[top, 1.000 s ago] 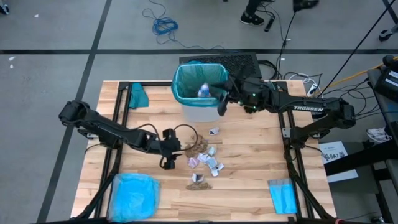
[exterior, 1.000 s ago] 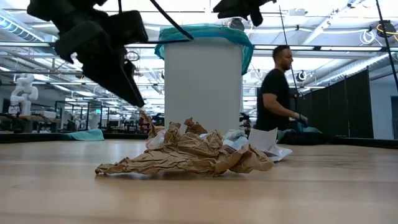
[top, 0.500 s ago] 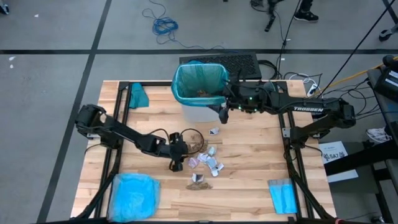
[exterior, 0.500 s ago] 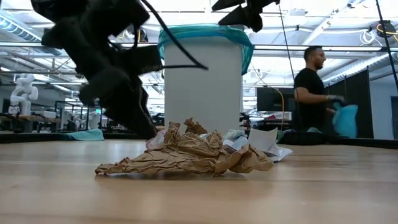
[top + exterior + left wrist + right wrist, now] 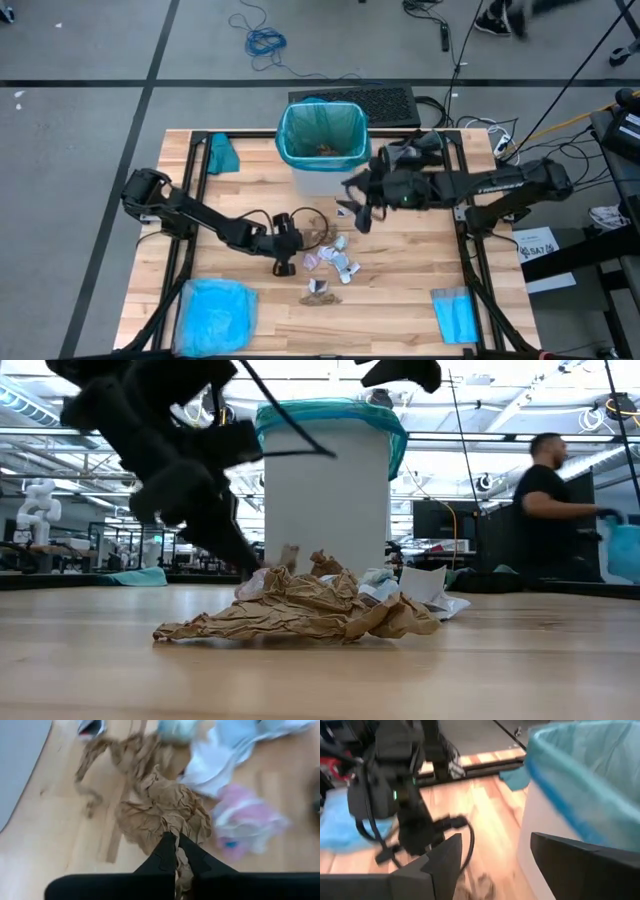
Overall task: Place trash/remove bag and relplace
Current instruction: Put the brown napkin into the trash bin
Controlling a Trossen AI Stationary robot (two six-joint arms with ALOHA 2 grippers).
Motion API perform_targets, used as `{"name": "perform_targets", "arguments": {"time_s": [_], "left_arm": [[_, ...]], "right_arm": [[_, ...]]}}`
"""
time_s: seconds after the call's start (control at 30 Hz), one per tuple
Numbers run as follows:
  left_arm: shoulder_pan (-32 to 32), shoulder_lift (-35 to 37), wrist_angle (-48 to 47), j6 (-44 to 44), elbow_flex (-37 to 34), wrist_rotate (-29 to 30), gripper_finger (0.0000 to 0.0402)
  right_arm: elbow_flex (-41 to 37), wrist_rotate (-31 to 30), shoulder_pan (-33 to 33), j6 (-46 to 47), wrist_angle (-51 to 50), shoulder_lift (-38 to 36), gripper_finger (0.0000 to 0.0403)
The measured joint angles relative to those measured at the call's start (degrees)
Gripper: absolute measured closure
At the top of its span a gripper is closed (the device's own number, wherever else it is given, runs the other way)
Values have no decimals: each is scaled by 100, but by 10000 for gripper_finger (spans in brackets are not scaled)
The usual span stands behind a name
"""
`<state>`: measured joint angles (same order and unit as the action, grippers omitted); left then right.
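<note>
Left gripper (image 5: 176, 851), seen from its own wrist camera, is clenched on a crumpled brown paper wad (image 5: 167, 815), a grip the overhead view cannot resolve. From above, this gripper (image 5: 283, 262) sits at the left of the trash (image 5: 328, 258), scattered near the middle of the table (image 5: 400, 290). Right gripper (image 5: 358, 205) hangs released, fingers wide, just in front of the white bin (image 5: 322, 178). Its wrist view shows the teal bag (image 5: 585, 795) folded over the bin rim. The low view shows a person (image 5: 550, 500) walking behind.
</note>
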<state>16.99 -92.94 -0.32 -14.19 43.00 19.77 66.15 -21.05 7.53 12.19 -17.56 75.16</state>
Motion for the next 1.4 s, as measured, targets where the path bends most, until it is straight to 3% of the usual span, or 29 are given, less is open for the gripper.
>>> {"name": "perform_targets", "arguments": {"time_s": [0.27, 0.47, 0.73, 0.87, 1.0, 1.4], "left_arm": [[388, 810, -34, 415, 314, 26, 400], [550, 1499, -191, 1158, 771, 166, 401], [463, 1934, -1167, 2325, 1638, 784, 401], [7, 1981, -1709, 2872, 2134, 1012, 401], [-653, 1978, -2070, 3290, 2495, 980, 401], [-2668, 1975, -2499, 3761, 3095, -481, 401]], "right_arm": [[-30, -1351, 1107, 618, -730, 0, 190], [-741, -1804, 1603, 1433, -600, -4, 190], [-2275, -1784, 1990, 2301, 1324, 0, 190], [-2758, -1787, 2036, 2317, 2312, 0, 190], [-2920, -1791, 2035, 2277, 2657, 2, 190], [-2920, -1812, 1933, 2410, 2742, 790, 190]]}}
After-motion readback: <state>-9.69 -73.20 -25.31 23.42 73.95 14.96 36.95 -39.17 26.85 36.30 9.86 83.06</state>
